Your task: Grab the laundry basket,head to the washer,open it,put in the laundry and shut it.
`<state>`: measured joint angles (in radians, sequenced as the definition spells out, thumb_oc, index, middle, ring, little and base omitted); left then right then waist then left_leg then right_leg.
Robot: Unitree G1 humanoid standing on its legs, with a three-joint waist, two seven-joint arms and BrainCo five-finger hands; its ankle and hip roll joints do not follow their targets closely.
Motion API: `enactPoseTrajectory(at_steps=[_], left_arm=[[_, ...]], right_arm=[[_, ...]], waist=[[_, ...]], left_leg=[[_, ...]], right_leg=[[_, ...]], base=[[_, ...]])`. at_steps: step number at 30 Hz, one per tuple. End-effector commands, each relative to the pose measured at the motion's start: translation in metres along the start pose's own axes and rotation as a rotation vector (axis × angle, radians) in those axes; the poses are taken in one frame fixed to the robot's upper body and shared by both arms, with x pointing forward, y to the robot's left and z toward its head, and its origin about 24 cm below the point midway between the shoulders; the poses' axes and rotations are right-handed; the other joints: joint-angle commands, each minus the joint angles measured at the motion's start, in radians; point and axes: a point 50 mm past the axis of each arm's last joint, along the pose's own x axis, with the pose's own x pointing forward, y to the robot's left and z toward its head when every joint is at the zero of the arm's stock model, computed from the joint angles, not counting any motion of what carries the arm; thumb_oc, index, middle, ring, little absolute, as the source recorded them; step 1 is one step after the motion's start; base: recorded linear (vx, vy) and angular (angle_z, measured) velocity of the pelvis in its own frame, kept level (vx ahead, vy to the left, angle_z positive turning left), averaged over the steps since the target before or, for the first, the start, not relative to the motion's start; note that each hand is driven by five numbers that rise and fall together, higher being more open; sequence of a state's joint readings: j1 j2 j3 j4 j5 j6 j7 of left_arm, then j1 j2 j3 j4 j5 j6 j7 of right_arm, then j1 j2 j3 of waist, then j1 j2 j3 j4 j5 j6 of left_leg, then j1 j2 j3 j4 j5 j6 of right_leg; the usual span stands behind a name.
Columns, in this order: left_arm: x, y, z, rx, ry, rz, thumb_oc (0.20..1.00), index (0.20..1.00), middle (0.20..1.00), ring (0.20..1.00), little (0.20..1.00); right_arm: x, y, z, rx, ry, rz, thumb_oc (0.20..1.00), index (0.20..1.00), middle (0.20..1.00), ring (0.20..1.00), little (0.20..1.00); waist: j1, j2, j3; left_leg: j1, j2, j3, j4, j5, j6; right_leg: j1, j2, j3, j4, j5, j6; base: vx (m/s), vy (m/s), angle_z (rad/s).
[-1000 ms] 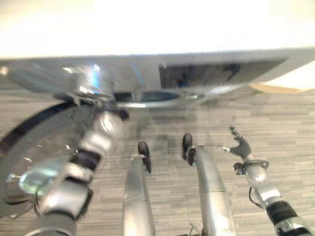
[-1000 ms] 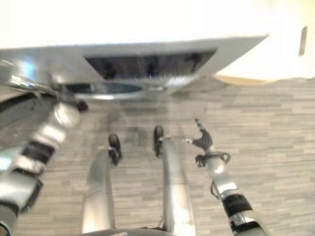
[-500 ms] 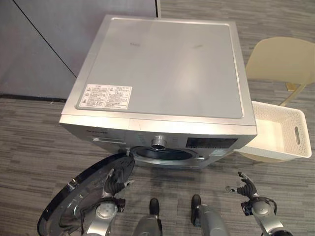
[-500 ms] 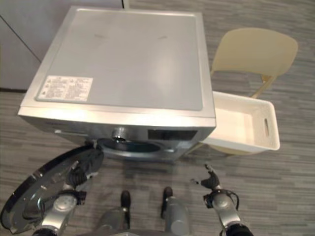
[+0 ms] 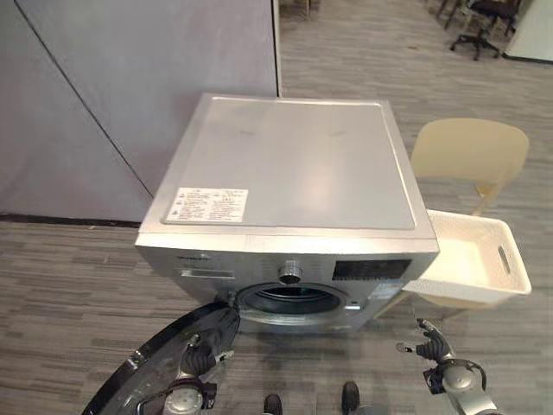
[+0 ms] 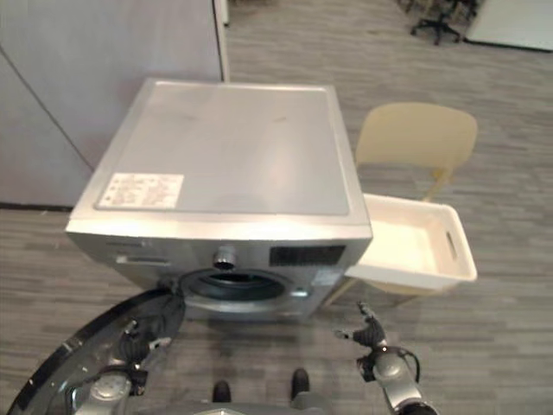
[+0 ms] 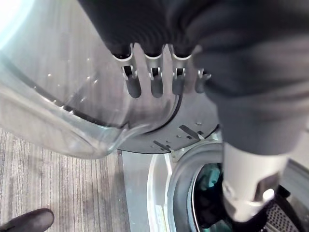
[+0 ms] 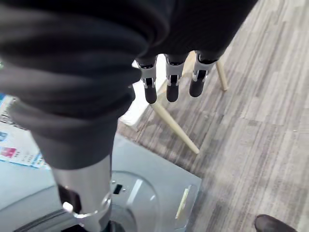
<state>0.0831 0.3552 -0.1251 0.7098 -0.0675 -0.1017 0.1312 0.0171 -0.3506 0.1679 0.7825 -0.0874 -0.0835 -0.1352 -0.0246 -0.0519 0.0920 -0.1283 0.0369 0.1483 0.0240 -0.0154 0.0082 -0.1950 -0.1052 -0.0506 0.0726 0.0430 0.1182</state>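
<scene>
- A grey wood-grain floor (image 5: pixel 69 277) is seen, with a grey partition wall (image 5: pixel 130 86) behind a silver front-loading washing machine (image 5: pixel 289 186).
- The machine's round glass-centred door (image 6: pixel 95 359) is swung wide to the near left, so the drum opening (image 5: pixel 298 300) is left clear; something dark and teal can be made out inside the drum in the left wrist view, though what it is cannot be told.
- The left hand (image 5: pixel 200 361) is held in the air over the door's inner face, fingers (image 7: pixel 155 87) nearly straight, gripping nothing; it is judged to be placed for pushing the door shut.
- The right hand (image 6: pixel 370 330) is held open in the air, near right, free of any load.
- The white perforated plastic laundry basket (image 5: pixel 510 285) is set on the cream chair (image 5: pixel 471 151) to the machine's right and looks empty, so loading appears finished.
</scene>
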Motion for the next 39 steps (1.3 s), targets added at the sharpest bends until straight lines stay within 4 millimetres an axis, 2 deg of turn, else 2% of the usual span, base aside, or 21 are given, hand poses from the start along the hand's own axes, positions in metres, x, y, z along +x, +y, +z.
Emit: enactPoseTrajectory(at_steps=[1,4,6,8,9,10,11,12,13,14,17,24,25,29,30,32,34,36,37,38,39], left_arm=[[0.010,0.026,0.039,0.048,-0.159,0.098,1.000,1.000,1.000,1.000,1.000],[0.011,0.024,0.042,0.038,-0.169,0.094,1.000,1.000,1.000,1.000,1.000],[0.011,0.024,0.043,0.026,-0.175,0.098,1.000,1.000,1.000,1.000,1.000],[0.010,0.025,0.047,0.011,-0.191,0.116,1.000,1.000,1.000,1.000,1.000],[0.009,0.021,0.044,0.017,-0.182,0.106,1.000,1.000,1.000,1.000,1.000],[0.008,0.019,0.041,0.013,-0.174,0.103,1.000,1.000,1.000,1.000,1.000],[0.008,0.013,0.043,0.007,-0.181,0.085,1.000,1.000,1.000,1.000,1.000],[0.008,0.013,0.044,0.007,-0.182,0.084,1.000,1.000,1.000,1.000,1.000],[0.007,0.010,0.046,0.016,-0.197,0.064,1.000,1.000,1.000,1.000,1.000],[0.004,0.010,0.044,0.030,-0.204,0.044,1.000,1.000,1.000,1.000,1.000],[0.001,0.010,0.046,0.024,-0.225,0.037,1.000,1.000,1.000,1.000,1.000],[-0.006,0.021,0.078,0.062,-0.375,0.052,1.000,1.000,1.000,1.000,1.000],[-0.008,0.028,0.098,0.091,-0.462,0.073,1.000,1.000,1.000,1.000,1.000],[-0.007,0.052,0.135,0.150,-0.583,0.190,1.000,1.000,1.000,1.000,1.000],[-0.007,0.052,0.135,0.151,-0.584,0.190,1.000,1.000,1.000,1.000,1.000],[-0.001,0.078,0.153,0.172,-0.605,0.321,1.000,1.000,1.000,1.000,1.000],[0.002,0.086,0.156,0.168,-0.592,0.354,1.000,1.000,1.000,1.000,1.000],[0.011,0.115,0.155,0.202,-0.515,0.453,1.000,1.000,1.000,1.000,1.000],[0.011,0.115,0.155,0.202,-0.516,0.453,1.000,1.000,1.000,1.000,1.000],[0.014,0.136,0.154,0.207,-0.459,0.502,1.000,1.000,1.000,1.000,1.000],[0.015,0.136,0.154,0.207,-0.460,0.502,1.000,1.000,1.000,1.000,1.000]], right_arm=[[0.004,-0.002,0.023,0.022,-0.091,-0.035,1.000,1.000,1.000,1.000,1.000],[0.002,0.007,0.013,0.014,-0.052,-0.005,1.000,1.000,1.000,1.000,1.000],[0.001,0.009,0.008,0.011,-0.032,-0.002,1.000,1.000,1.000,1.000,1.000],[0.003,0.010,0.010,0.015,-0.030,-0.002,1.000,1.000,1.000,1.000,1.000],[0.003,0.008,0.009,0.010,-0.031,-0.006,1.000,1.000,1.000,1.000,1.000],[0.003,0.004,0.008,-0.003,-0.027,-0.016,1.000,1.000,1.000,1.000,1.000],[0.005,-0.006,0.007,-0.023,-0.023,-0.041,1.000,1.000,1.000,1.000,1.000],[0.005,-0.006,0.007,-0.023,-0.024,-0.042,1.000,1.000,1.000,1.000,1.000],[0.004,-0.010,0.005,-0.024,-0.014,-0.052,1.000,1.000,1.000,1.000,1.000],[0.002,-0.010,-0.001,-0.024,0.003,-0.047,1.000,1.000,1.000,1.000,1.000],[0.002,-0.009,-0.007,-0.030,0.032,-0.039,1.000,1.000,1.000,1.000,1.000],[-0.004,-0.009,-0.018,-0.009,0.058,-0.038,1.000,1.000,1.000,1.000,1.000],[-0.006,-0.007,-0.021,-0.012,0.062,-0.027,1.000,1.000,1.000,1.000,1.000],[-0.006,-0.004,-0.021,-0.029,0.052,-0.004,1.000,1.000,1.000,1.000,1.000],[-0.006,-0.004,-0.020,-0.029,0.052,-0.004,1.000,1.000,1.000,1.000,1.000],[-0.005,-0.002,-0.018,-0.038,0.044,0.009,1.000,1.000,1.000,1.000,1.000],[-0.005,-0.001,-0.016,-0.043,0.039,0.015,1.000,1.000,1.000,1.000,1.000],[-0.005,-0.001,-0.016,-0.059,0.039,0.031,1.000,1.000,1.000,1.000,1.000],[-0.005,-0.001,-0.016,-0.058,0.038,0.031,1.000,1.000,1.000,1.000,1.000],[-0.005,-0.003,-0.015,-0.074,0.033,0.034,1.000,1.000,1.000,1.000,1.000],[-0.005,-0.003,-0.015,-0.073,0.033,0.033,1.000,1.000,1.000,1.000,1.000]], waist=[[0.014,-0.009,0.081],[0.043,-0.010,0.073],[0.063,-0.023,0.068],[0.099,-0.031,0.079],[0.099,-0.018,0.072],[0.097,-0.004,0.079],[0.088,0.014,0.119],[0.088,0.017,0.117],[0.077,0.016,0.123],[0.055,0.003,0.117],[0.036,-0.003,0.097],[0.020,-0.003,0.043],[0.017,-0.009,0.032],[0.012,-0.018,0.012],[0.013,-0.018,0.013],[0.008,-0.023,0.006],[0.007,-0.025,0.005],[-0.002,-0.028,0.003],[-0.001,-0.029,0.003],[-0.009,-0.030,0.006],[-0.009,-0.031,0.006]], left_leg=[[-0.087,0.020,-0.047,-0.019,0.048,-0.001],[-0.086,0.028,-0.056,-0.060,0.093,-0.011],[-0.120,0.025,-0.060,-0.060,0.125,-0.020],[-0.180,0.032,-0.063,-0.073,0.186,-0.046],[-0.218,0.027,-0.080,-0.098,0.227,-0.069],[-0.228,0.025,-0.087,-0.103,0.244,-0.083],[-0.246,0.010,-0.071,-0.076,0.238,-0.094],[-0.251,0.013,-0.072,-0.074,0.238,-0.094],[-0.239,0.003,-0.060,-0.026,0.203,-0.077],[-0.210,-0.013,-0.062,0.065,0.110,-0.054],[-0.111,-0.026,-0.120,0.080,0.019,-0.049],[-0.011,-0.029,-0.117,-0.044,0.042,-0.037],[0.009,-0.032,-0.114,-0.061,0.042,-0.036],[0.048,-0.035,-0.101,-0.089,0.033,-0.033],[0.050,-0.035,-0.100,-0.090,0.033,-0.033],[0.057,-0.036,-0.088,-0.094,0.025,-0.027],[0.059,-0.036,-0.084,-0.095,0.023,-0.025],[0.057,-0.037,-0.069,-0.094,0.020,-0.019],[0.057,-0.037,-0.069,-0.094,0.020,-0.019],[0.048,-0.035,-0.060,-0.091,0.020,-0.017],[0.047,-0.034,-0.060,-0.091,0.020,-0.017]], right_leg=[[0.005,0.048,0.049,0.111,-0.061,0.054],[0.086,0.040,0.026,0.180,-0.105,0.034],[0.150,0.049,0.030,0.133,-0.123,0.029],[0.181,0.071,0.015,0.042,-0.198,-0.005],[0.168,0.103,0.018,0.000,-0.225,-0.036],[0.158,0.116,0.005,-0.001,-0.223,-0.042],[0.141,0.110,-0.028,0.017,-0.212,-0.049],[0.138,0.113,-0.028,0.015,-0.208,-0.050],[0.123,0.098,-0.050,0.014,-0.193,-0.045],[0.106,0.063,-0.076,-0.007,-0.152,-0.041],[0.104,0.045,-0.077,-0.044,-0.114,-0.035],[0.157,0.054,-0.096,-0.089,-0.098,-0.023],[0.169,0.053,-0.097,-0.091,-0.095,-0.017],[0.184,0.048,-0.083,-0.092,-0.089,-0.004],[0.185,0.048,-0.082,-0.092,-0.089,-0.004],[0.177,0.044,-0.070,-0.084,-0.080,0.005],[0.173,0.043,-0.063,-0.080,-0.078,0.008],[0.162,0.039,-0.046,-0.073,-0.070,0.017],[0.161,0.039,-0.045,-0.073,-0.070,0.017],[0.144,0.036,-0.037,-0.067,-0.065,0.022],[0.143,0.036,-0.037,-0.067,-0.065,0.023]], base=[[-0.15,-0.024,0.32],[-0.18,-0.074,0.15],[-0.22,-0.157,0.00],[-0.31,-0.245,0.15],[-0.28,-0.253,0.25],[-0.37,-0.223,0.83],[-0.26,-0.087,1.08],[-0.34,-0.050,1.04],[-0.30,-0.007,0.69],[-0.35,0.009,0.43],[-0.12,0.042,0.46],[0.05,0.077,0.12],[0.08,0.120,-0.02],[0.05,0.082,-0.01],[0.03,0.047,-0.11],[0.03,0.076,-0.22],[0.03,0.061,-0.15],[0.05,0.093,-0.14],[0.02,0.114,-0.27],[0.00,0.056,-0.31],[0.00,0.089,-0.36]])
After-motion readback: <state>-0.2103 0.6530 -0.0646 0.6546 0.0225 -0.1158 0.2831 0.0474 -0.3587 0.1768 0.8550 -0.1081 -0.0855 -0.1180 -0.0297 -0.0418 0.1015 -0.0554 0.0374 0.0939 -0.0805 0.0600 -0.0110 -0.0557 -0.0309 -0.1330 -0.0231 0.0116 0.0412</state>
